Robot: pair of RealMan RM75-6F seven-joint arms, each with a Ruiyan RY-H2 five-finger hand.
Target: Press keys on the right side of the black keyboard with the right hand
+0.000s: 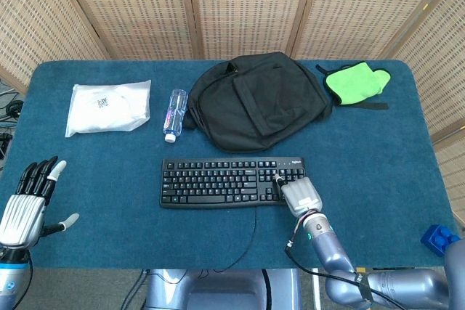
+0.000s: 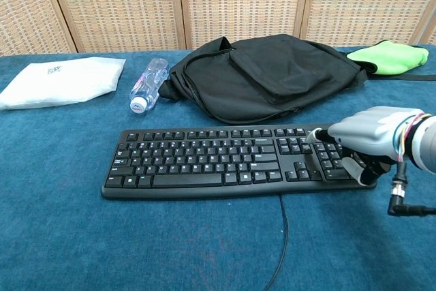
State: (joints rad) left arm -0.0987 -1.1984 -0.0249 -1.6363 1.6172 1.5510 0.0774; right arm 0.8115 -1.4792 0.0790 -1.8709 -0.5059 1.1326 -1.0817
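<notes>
The black keyboard [image 1: 231, 182] [image 2: 231, 161] lies flat near the table's front edge, its cable trailing toward me. My right hand [image 1: 300, 197] [image 2: 364, 143] hangs over the keyboard's right end, above the number pad. One finger points forward and down onto the keys there; the other fingers are curled under. Whether a key is pushed down I cannot tell. My left hand [image 1: 25, 205] stays at the far left front, fingers spread, holding nothing, and only the head view shows it.
Behind the keyboard lies a black backpack [image 1: 256, 100] [image 2: 267, 76]. A water bottle [image 1: 174, 114] [image 2: 148, 84] and a white bag [image 1: 107, 107] [image 2: 60, 81] sit to the left, a green cloth [image 1: 356, 82] [image 2: 388, 56] at back right, a blue brick [image 1: 439, 237] at front right.
</notes>
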